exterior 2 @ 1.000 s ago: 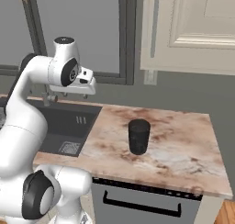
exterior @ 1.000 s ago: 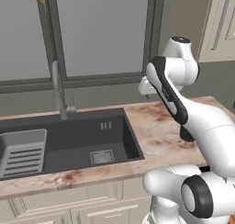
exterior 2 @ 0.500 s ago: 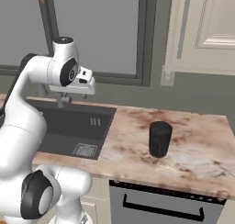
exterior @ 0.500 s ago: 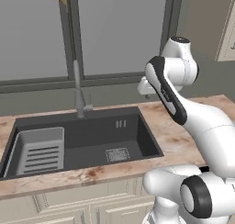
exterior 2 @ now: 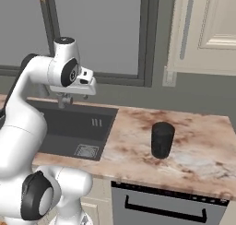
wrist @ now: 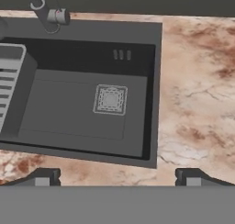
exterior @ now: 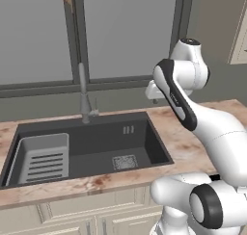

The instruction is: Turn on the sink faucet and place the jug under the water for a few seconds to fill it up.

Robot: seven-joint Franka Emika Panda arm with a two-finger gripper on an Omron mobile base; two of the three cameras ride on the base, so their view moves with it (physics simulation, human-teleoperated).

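One jug (exterior 2: 162, 139) stands upright on marbled countertop (exterior 2: 203, 141), well right of the released claw (wrist: 117, 177); one sink (wrist: 87, 108) below it, one gooseneck faucet (exterior: 84, 92) beyond, window (exterior: 125, 32) behind

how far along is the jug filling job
Nothing looks done yet. No water runs from the sink faucet, and the jug stands untouched on the counter right of the sink. The claw is open and empty above the sink's front edge. Left: lever, jug, filling.
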